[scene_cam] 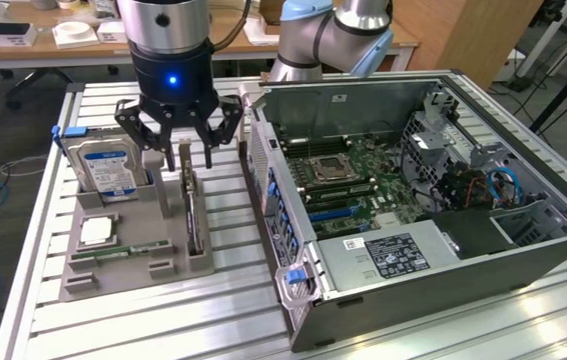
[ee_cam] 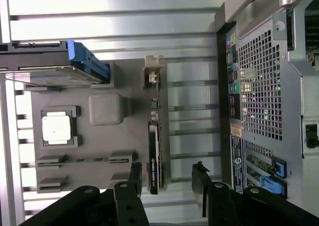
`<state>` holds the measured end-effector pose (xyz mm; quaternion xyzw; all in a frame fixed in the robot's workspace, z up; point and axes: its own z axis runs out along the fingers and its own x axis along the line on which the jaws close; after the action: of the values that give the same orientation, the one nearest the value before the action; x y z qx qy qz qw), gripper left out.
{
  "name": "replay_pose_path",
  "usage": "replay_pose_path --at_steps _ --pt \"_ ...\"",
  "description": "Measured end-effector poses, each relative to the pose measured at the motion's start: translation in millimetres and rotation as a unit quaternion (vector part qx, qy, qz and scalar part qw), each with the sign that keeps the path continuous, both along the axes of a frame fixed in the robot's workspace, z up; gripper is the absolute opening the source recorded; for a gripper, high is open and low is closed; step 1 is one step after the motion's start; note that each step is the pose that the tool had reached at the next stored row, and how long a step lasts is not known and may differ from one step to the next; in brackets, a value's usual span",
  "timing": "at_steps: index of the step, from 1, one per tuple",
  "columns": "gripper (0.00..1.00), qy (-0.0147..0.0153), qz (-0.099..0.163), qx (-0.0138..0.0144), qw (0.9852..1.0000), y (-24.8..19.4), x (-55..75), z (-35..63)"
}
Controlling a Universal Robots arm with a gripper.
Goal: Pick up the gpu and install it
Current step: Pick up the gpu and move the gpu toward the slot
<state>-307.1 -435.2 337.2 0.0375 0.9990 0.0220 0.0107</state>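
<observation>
The gpu [scene_cam: 193, 214] stands on edge in a slot of the grey holder tray [scene_cam: 124, 274], a thin dark card with a silvery bracket at its far end. My gripper [scene_cam: 188, 159] hangs just above the card's near end, open, with nothing between its fingers. In the wrist view the gpu [ee_cam: 154, 158] shows edge-on, its bracket away from the gripper [ee_cam: 167, 178], and its black end lies between the two spread fingers [ee_cam: 135, 175], nearer to one of them. The open computer case [scene_cam: 523, 247] lies at the exterior view's right, its motherboard [scene_cam: 349, 184] exposed.
On the same tray stand a silver hard drive [scene_cam: 109, 169] with a blue-white label, a square processor [scene_cam: 97, 232] and a narrow green memory stick [scene_cam: 118, 253]. The case's perforated rear wall [ee_cam: 259, 86] is close beside the gpu. The ribbed metal table [scene_cam: 163, 322] carries everything.
</observation>
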Motion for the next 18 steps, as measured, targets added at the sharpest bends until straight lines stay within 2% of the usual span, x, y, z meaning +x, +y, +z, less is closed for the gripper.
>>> replay_pose_path --at_steps 6,18 --pt "0.53 -0.0001 0.000 0.0001 1.0000 -3.7 0.0 -1.8" --pt "0.53 0.0000 0.000 0.0000 1.0000 -3.8 0.0 -15.5"
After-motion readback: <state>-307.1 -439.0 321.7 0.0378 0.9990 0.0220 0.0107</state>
